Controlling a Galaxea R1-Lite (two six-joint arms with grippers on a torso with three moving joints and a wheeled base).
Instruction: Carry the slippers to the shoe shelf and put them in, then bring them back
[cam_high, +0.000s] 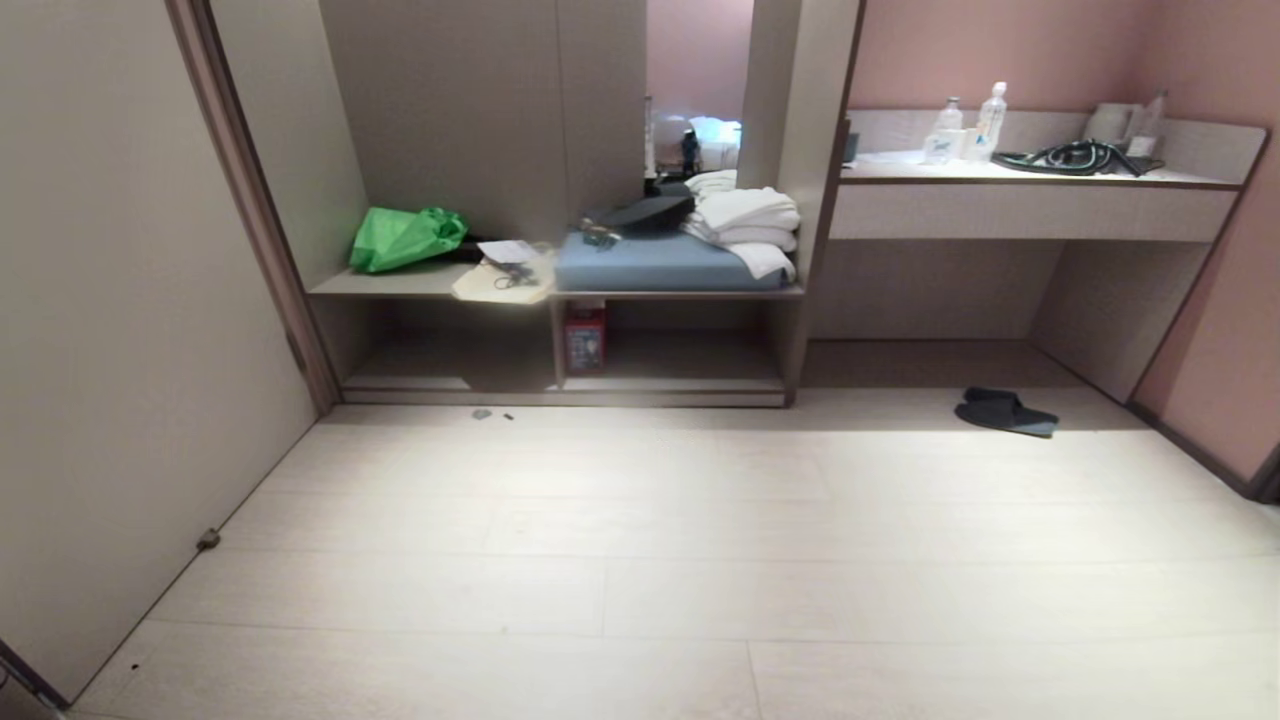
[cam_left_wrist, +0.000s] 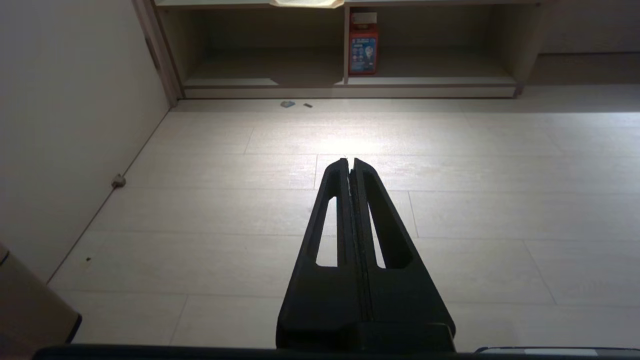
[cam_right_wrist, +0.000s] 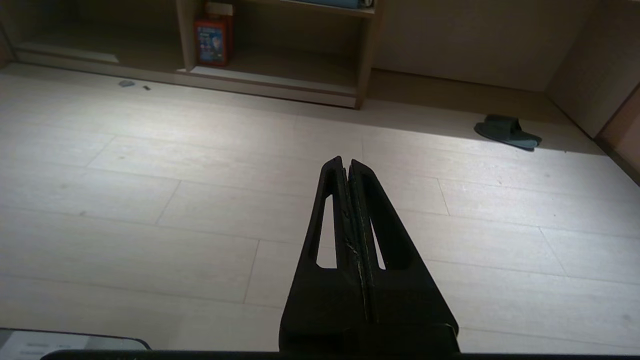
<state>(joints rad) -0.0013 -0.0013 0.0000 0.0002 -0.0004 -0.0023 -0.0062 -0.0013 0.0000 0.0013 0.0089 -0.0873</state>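
Note:
The dark slippers (cam_high: 1005, 411) lie together on the pale floor at the right, in front of the recess under the desk; the right wrist view also shows the slippers (cam_right_wrist: 507, 131), far ahead of the gripper and off to one side. The shoe shelf (cam_high: 690, 365) is the low open cubby under the bench, with a pale base board; it appears as the shoe shelf (cam_left_wrist: 440, 65) and the shoe shelf (cam_right_wrist: 295, 65) in the wrist views. My left gripper (cam_left_wrist: 350, 161) and right gripper (cam_right_wrist: 346, 161) hang over bare floor, both shut and empty. Neither shows in the head view.
A red box (cam_high: 585, 340) stands near the cubby's middle. The bench above holds a green bag (cam_high: 405, 238), a blue cushion and folded white towels (cam_high: 745, 225). A desk (cam_high: 1030, 175) with bottles stands at the right, a wall (cam_high: 120, 350) at the left. Small scraps (cam_high: 482, 413) lie on the floor.

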